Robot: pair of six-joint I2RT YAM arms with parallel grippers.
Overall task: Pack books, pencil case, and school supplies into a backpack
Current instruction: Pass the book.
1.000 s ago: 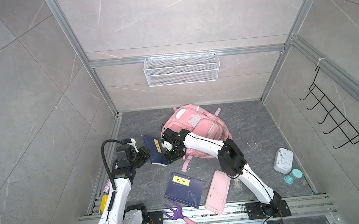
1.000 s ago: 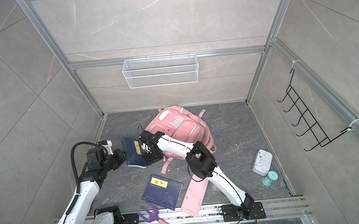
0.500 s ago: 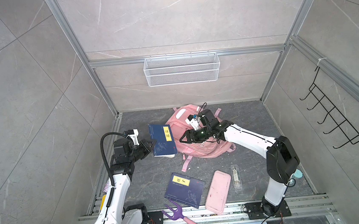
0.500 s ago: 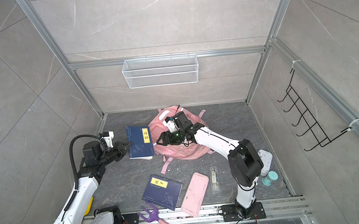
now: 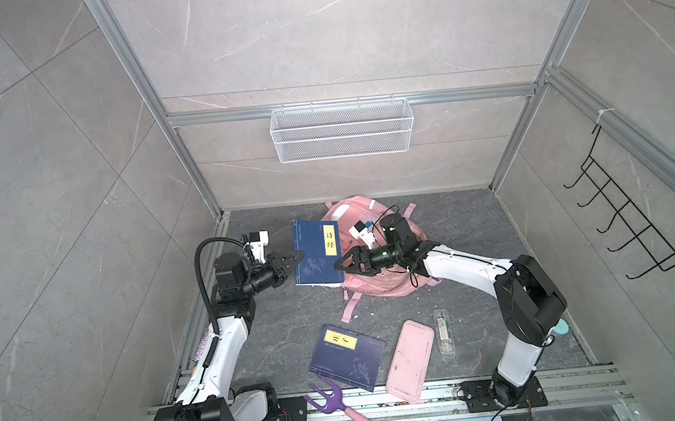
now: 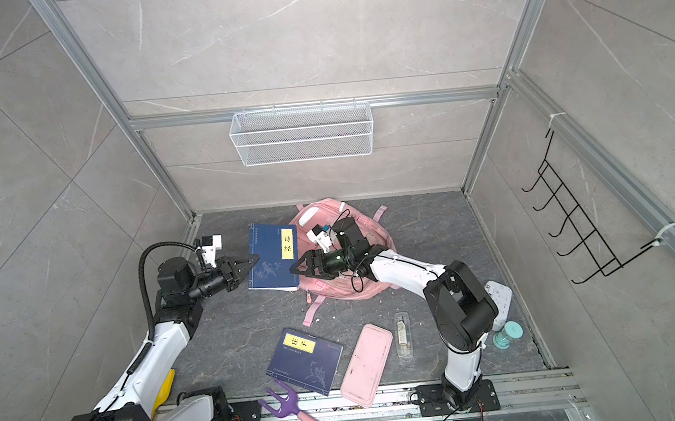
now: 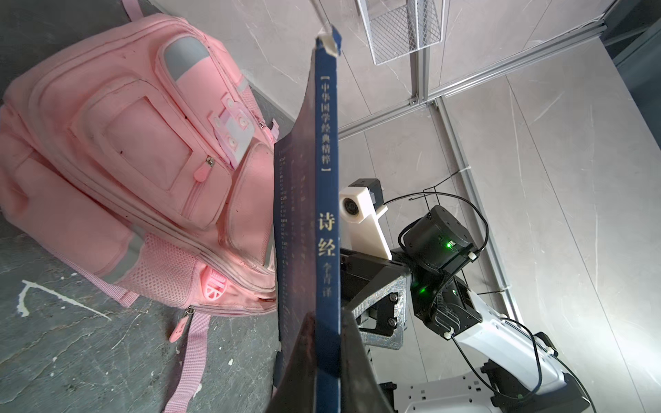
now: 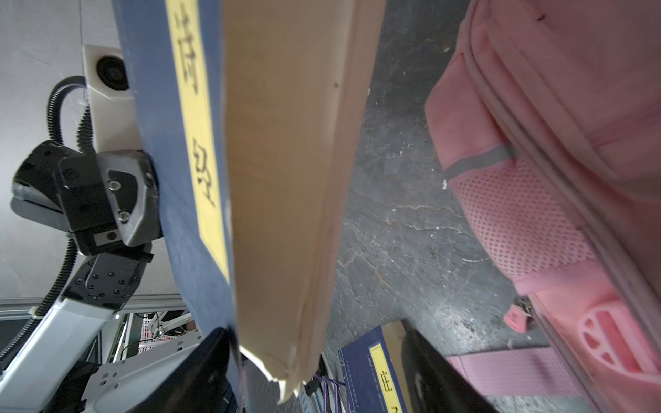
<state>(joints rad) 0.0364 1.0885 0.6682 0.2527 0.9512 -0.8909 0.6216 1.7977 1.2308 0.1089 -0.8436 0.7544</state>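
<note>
Because only the left jaws pinch the spine of the thin navy softcover book (image 5: 316, 251), held aloft just beside the large pale pink fabric backpack (image 5: 384, 288), while the right jaws stand wide astride its page edge, the limp book could sag or slip free. The backpack shows no open mouth and nothing inside; the second navy book (image 5: 346, 356), flat pink pencil case (image 5: 409, 359) and slim clear packet (image 5: 444, 331) lie on the dark worktop (image 5: 287, 320).
</note>
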